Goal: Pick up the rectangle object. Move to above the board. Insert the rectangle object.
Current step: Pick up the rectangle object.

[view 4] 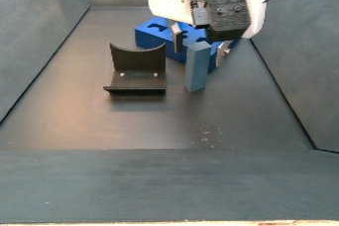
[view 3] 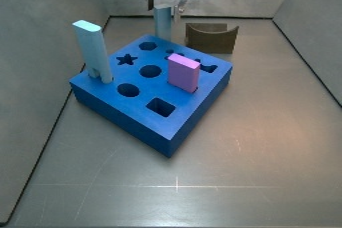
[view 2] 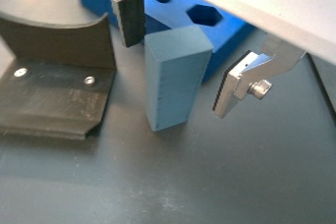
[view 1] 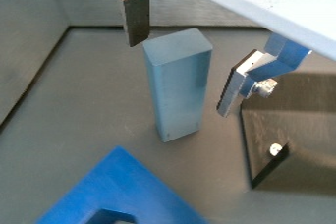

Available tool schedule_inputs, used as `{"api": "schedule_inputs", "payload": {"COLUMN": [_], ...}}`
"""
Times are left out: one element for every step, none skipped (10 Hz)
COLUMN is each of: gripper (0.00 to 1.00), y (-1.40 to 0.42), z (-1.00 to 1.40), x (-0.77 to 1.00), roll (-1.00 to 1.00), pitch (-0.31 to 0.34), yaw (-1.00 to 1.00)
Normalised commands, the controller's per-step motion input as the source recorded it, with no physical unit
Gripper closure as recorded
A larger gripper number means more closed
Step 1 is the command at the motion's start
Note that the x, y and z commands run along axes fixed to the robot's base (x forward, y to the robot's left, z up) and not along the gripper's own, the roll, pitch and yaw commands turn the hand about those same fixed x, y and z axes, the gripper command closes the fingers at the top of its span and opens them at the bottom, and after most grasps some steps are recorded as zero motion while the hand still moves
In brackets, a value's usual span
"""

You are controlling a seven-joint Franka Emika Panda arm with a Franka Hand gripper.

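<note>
Centre your wide-open, empty pincer point(view 2: 182, 61) on the upright rectangle object point(view 2: 175, 81) (beside the fixture point(view 2: 53, 85)), descend, then close squarely.

In a side view the pincer point(view 3: 166, 2) seems to hide the rectangle object's point(view 3: 163, 22) top; its fingertips are indistinct.

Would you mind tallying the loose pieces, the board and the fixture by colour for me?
Blue: 3 – grey-blue bar between the open gripper's fingers, sky-blue bar, board
Pink: 1 – block
Dark: 1 – fixture
Total: 5
</note>
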Motion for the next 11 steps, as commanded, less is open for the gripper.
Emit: {"api": "schedule_inputs", "payload": {"gripper": [0.0, 0.0, 0.0, 0.0, 0.0, 0.0, 1.0, 1.0, 1.0, 1.0, 1.0], "y": [0.0, 0.0, 0.0, 0.0, 0.04, 0.0, 0.0, 0.0, 0.0, 0.0, 0.0], "z": [-0.23, -0.24, -0.1, -0.59, -0.42, 0.0, 0.0, 0.0, 0.0, 0.0, 0.0], "x": [0.0, 0.0, -0.03, -0.09, 0.0, 0.0, 0.0, 0.0, 0.0, 0.0, 0.0], "roll": [0.0, 0.0, 0.0, -0.12, -0.14, 0.01, 0.0, 0.0, 0.0, 0.0, 0.0], "pitch": [0.0, 0.0, 0.0, -0.163, -0.046, 0.0, 0.0, 0.0, 0.0, 0.0, 0.0], "yaw": [-1.0, -1.0, 0.0, -0.13, -0.1, 0.0, 0.0, 0.0, 0.0, 0.0, 0.0]}}
